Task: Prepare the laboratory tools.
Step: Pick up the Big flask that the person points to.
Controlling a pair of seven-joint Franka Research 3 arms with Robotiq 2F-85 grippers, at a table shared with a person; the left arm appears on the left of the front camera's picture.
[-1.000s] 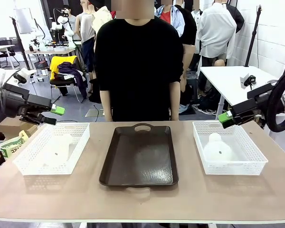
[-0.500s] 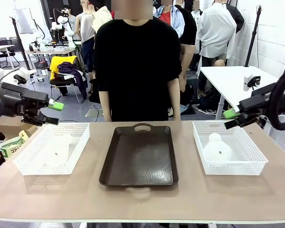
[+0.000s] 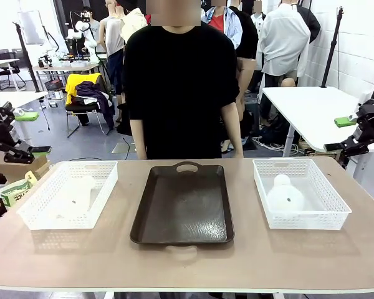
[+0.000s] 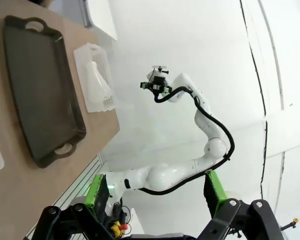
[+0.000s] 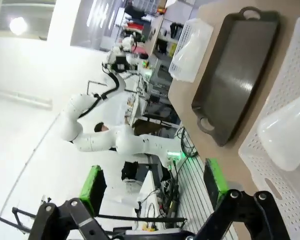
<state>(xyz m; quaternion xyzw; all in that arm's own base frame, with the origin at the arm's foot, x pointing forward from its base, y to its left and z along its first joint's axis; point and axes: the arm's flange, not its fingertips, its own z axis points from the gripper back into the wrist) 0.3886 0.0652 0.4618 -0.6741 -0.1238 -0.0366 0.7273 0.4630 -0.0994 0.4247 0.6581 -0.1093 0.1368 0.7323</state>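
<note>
- The left gripper [image 3: 34, 132] hangs off the left end of the table [image 3: 193, 265], outside and above the left mesh basket [image 3: 34, 215]. Its two fingers are spread wide and grip nothing.
- The right gripper [image 3: 333, 134] hangs off the right end, outside and above the right mesh basket [image 3: 336, 215]. It is likewise gaping and empty (one green pad uppermost, the other finger lower).
- The left flask [image 3: 75, 194], frosted and conical, rests inside the left mesh basket. It is faint against the white mesh, with its narrow neck toward the far right corner.
- The right flask [image 3: 285, 196] rests inside the right mesh basket, with its neck toward the far side and its wide base toward the robot.
- The dark brown handled tray [image 3: 182, 205] lies in the middle of the table, between the two baskets and apart from both.
- A person [image 3: 181, 81] in a black top stands at the far edge, directly behind the tray, arms down at the sides.
- In each wrist view, that gripper's own green pads stand far apart at the bottom edge. The table, tray and opposite arm show well beyond them.
</note>
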